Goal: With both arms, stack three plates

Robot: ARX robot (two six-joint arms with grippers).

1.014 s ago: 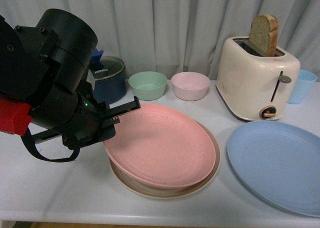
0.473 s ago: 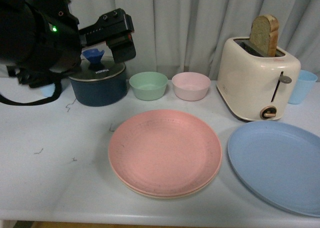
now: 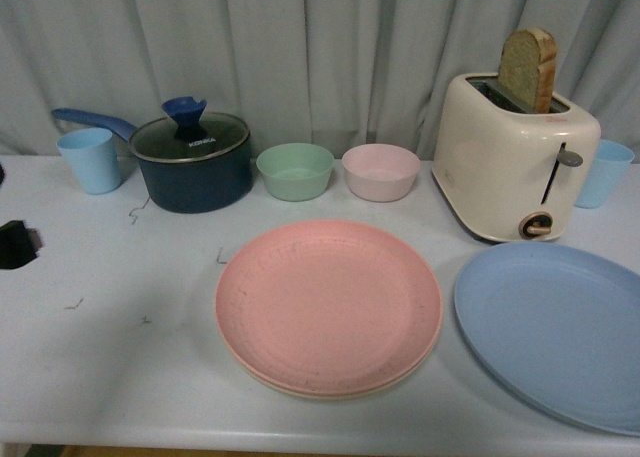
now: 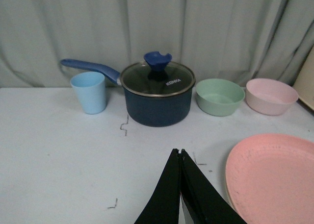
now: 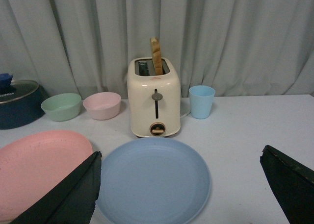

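Observation:
The pink plate point(image 3: 328, 302) lies flat on the beige plate, of which only the front rim point(image 3: 335, 391) shows. The blue plate point(image 3: 555, 327) lies alone on the table to their right. My left gripper point(image 4: 178, 151) is shut and empty, over bare table left of the pink plate point(image 4: 274, 180). Only a black bit of the left arm point(image 3: 15, 244) shows at the front view's left edge. My right gripper point(image 5: 181, 153) is open wide and empty, its fingers point(image 5: 68, 194) held high, out of the front view, short of the blue plate point(image 5: 152, 180). The pink plate point(image 5: 39, 160) shows left of it.
A cream toaster point(image 3: 515, 167) with a bread slice stands behind the blue plate. A dark blue lidded pot point(image 3: 192, 157), a green bowl point(image 3: 295, 170) and a pink bowl point(image 3: 381, 171) line the back. Light blue cups stand at far left point(image 3: 90, 159) and far right point(image 3: 604, 173).
My left arm let the pink plate down flat onto the beige plate, rose, and drew back left almost out of the front view.

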